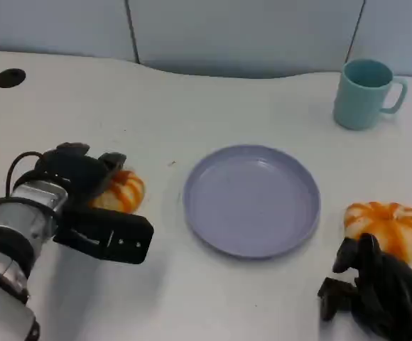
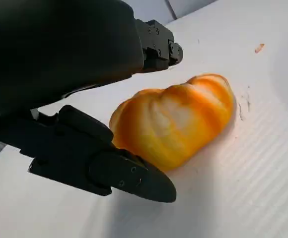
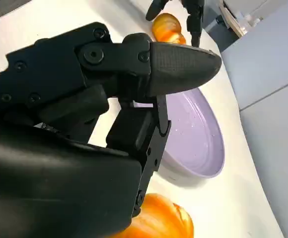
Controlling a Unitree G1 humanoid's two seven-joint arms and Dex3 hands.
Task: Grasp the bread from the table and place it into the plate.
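An orange-and-white striped bread (image 1: 126, 190) lies on the white table left of the lilac plate (image 1: 252, 202). My left hand (image 1: 85, 195) reaches around it from the left, with fingers behind and a thumb in front. In the left wrist view the bread (image 2: 176, 124) rests on the table between the spread fingers (image 2: 156, 44), and the upper ones are clear of it. A second striped bread (image 1: 386, 226) sits right of the plate. My right hand (image 1: 376, 291) rests just in front of it, holding nothing. In the right wrist view that bread (image 3: 159, 223) shows beside the hand (image 3: 134, 99), with the plate (image 3: 198, 139) beyond.
A teal mug (image 1: 366, 92) stands at the back right. Round black holes sit in the table at the far left (image 1: 10, 77) and far right edge. A grey wall panel runs behind the table.
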